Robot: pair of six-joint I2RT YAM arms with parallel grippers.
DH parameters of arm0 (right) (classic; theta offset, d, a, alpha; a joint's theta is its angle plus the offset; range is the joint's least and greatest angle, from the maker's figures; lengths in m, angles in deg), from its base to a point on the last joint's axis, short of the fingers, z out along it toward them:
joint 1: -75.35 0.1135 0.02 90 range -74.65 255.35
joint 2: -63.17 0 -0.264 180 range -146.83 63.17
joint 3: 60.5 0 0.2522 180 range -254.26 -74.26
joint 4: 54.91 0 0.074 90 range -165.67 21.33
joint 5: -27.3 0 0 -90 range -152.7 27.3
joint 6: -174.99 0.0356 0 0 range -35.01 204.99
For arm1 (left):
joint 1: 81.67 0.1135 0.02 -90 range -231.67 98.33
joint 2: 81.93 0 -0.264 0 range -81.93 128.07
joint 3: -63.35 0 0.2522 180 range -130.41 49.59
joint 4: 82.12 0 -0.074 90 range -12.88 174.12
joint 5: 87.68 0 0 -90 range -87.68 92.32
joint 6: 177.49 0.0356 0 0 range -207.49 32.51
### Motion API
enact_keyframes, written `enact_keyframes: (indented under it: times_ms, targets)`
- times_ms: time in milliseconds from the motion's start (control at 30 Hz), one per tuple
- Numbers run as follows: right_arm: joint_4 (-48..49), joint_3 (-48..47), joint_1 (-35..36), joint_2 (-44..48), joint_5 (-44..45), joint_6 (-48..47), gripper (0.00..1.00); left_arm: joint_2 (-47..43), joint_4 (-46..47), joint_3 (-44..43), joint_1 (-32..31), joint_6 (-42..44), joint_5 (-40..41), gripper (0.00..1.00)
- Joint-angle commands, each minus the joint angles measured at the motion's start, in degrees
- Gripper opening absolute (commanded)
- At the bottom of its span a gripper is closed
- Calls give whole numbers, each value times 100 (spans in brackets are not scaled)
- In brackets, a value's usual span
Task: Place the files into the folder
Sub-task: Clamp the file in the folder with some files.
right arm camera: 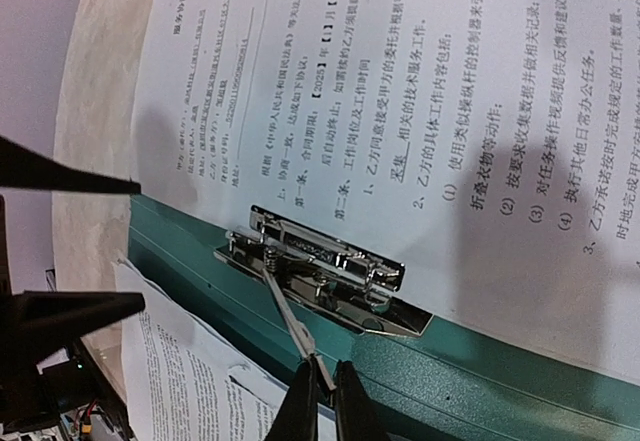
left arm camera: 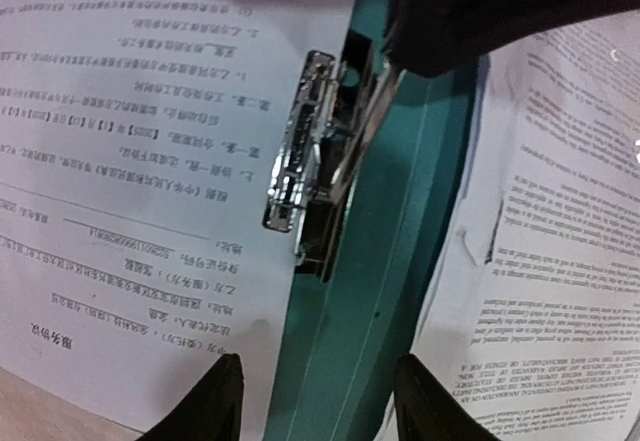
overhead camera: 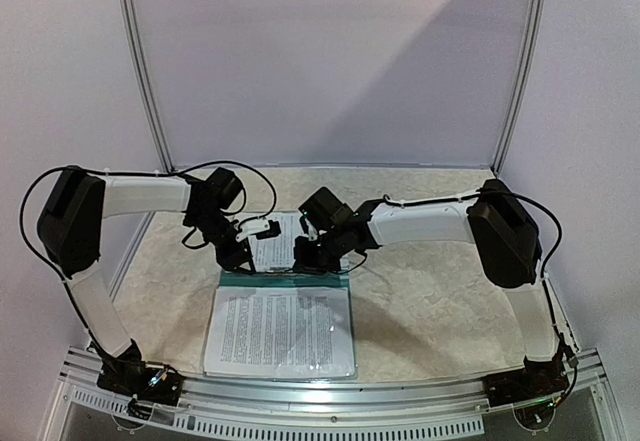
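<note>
Lever [right arm camera: 287, 316] of clip [right arm camera: 330, 271] pinched in near-shut right gripper [right arm camera: 320, 406], folder [right arm camera: 500, 381] directly below. Left gripper [left arm camera: 318, 396] wide open, empty, hovering over folder spine. Files [right arm camera: 420, 111]: one sheet just beyond clip, others behind fingers. Judgement: swing lever slowly along its arc, no sideways pull.

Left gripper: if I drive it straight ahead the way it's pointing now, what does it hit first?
Most likely the folder: the open left gripper points at its bare teal strip between the files, with the silver clip just beyond. Depth is hard to judge from the wrist view.
</note>
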Motion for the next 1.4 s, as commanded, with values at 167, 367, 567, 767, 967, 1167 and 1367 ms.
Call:
enact_keyframes:
  times_ms: [167, 367, 567, 767, 967, 1167, 1367]
  targets:
    - [257, 493, -164, -123, 102, 211, 6, -57, 1073, 402, -371, 1120, 572, 53]
    - [266, 639, -175, -133, 283, 231, 6, 168, 1673, 656, -469, 1147, 1253, 55]
    - [427, 816, -177, -129, 543, 332, 7, 371, 1548, 710, -690, 1467, 1489, 53]
    - [568, 855, -196, -203, 720, 431, 7, 617, 1529, 822, -877, 1755, 1900, 49]
    - [799, 1083, -259, -356, 676, 726, 7, 547, 1567, 956, -907, 1904, 1887, 48]
    - [1259, 1412, -386, -491, 502, 1013, 7, 476, 1465, 934, -907, 1914, 1794, 47]
    - [1541, 1576, -416, -502, 259, 1118, 6, 332, 1204, 448, -855, 1634, 969, 48]
